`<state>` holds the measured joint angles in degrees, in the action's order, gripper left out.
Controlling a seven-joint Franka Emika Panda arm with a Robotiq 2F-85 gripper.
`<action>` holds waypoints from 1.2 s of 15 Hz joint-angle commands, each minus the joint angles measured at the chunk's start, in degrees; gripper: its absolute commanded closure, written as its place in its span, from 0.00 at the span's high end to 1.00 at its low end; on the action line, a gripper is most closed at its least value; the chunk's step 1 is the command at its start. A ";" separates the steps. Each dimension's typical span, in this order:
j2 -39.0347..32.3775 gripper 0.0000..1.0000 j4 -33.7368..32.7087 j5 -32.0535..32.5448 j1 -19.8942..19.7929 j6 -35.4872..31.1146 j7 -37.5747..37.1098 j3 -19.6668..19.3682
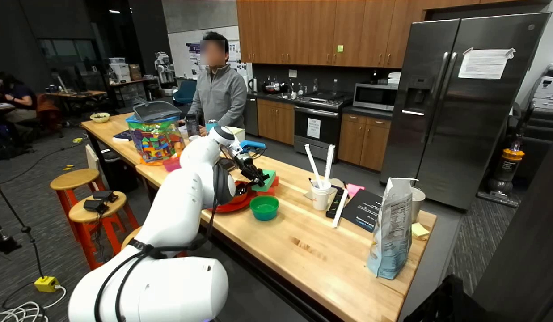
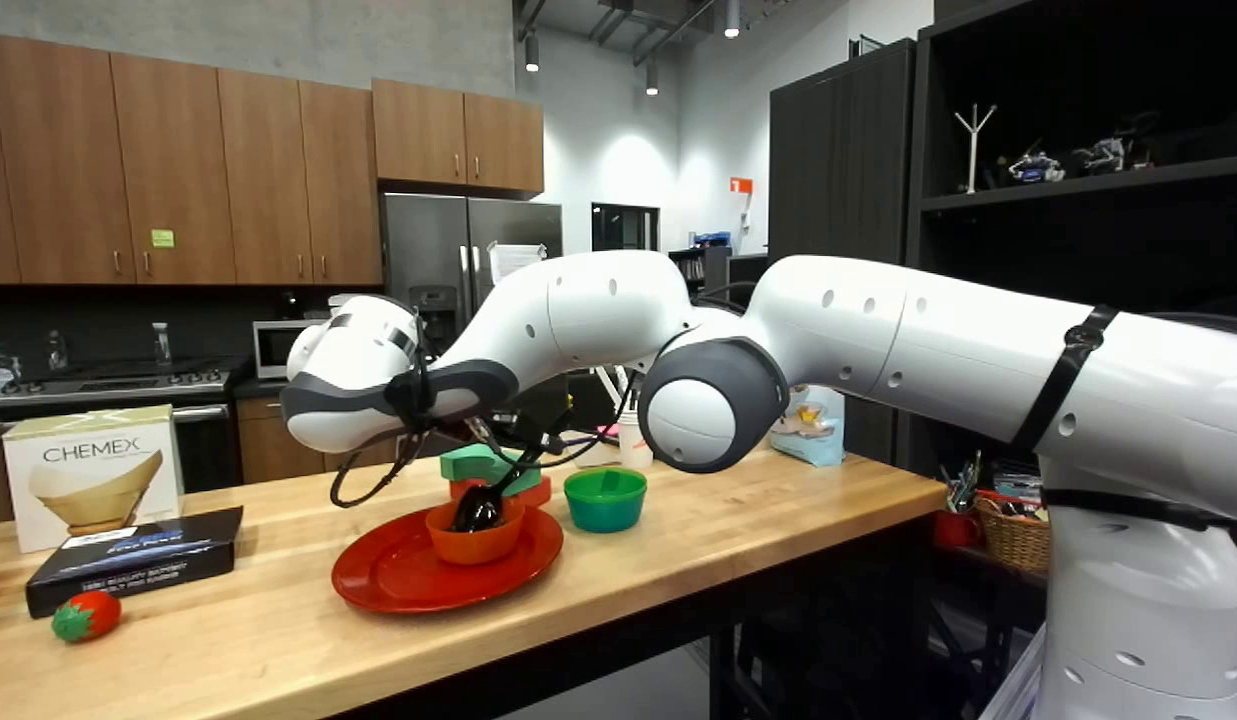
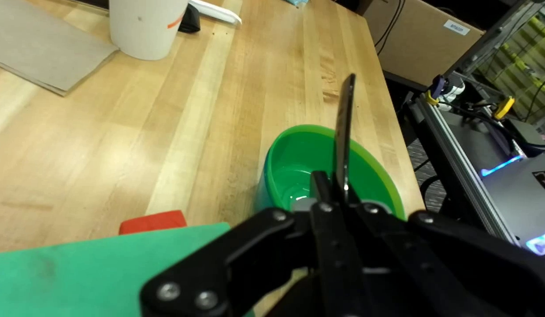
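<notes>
Wooden tabletop [image 1: 330, 268], brown cabinets [image 1: 298, 33], grey refrigerator [image 1: 468, 120], tool [image 3: 336, 189] pinching a black utensil [image 2: 478, 511].

From your gripper [image 3: 336, 196], the utensil [image 2: 480, 511] slants down into a bowl [image 2: 476, 547] on the plate [image 2: 393, 580]. In the wrist view, a second bowl [image 3: 287, 156] stands just beyond your gripper, blocks [image 3: 100, 264] at its left, the cup [image 3: 144, 28] farther ahead-left.
</notes>
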<state>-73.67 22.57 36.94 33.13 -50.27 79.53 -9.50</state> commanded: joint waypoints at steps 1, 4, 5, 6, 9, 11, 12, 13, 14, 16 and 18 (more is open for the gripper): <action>0.19 0.01 -0.15 0.10 -0.58 0.49 2.84 -0.10; 0.39 0.01 0.12 -0.95 -1.45 2.62 4.47 0.58; 0.36 0.01 0.16 -1.15 -1.63 3.31 4.91 0.72; 0.25 0.01 0.18 -1.51 -1.90 3.82 5.28 0.95; 0.01 0.01 0.37 -2.53 -2.52 5.32 6.34 1.66; -0.12 0.01 0.39 -3.22 -2.78 5.93 6.67 2.10; -0.23 0.01 0.37 -3.71 -2.91 6.23 6.80 2.37; -0.29 0.01 0.37 -4.19 -3.05 6.67 7.00 2.65; -0.31 0.01 0.41 -4.75 -3.13 7.20 7.41 2.86; -0.22 0.01 0.65 -6.45 -3.54 9.35 8.32 3.65; -0.15 0.01 1.02 -7.99 -3.85 12.78 8.91 3.91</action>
<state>-74.17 23.33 31.21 30.31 -41.31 87.38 -6.65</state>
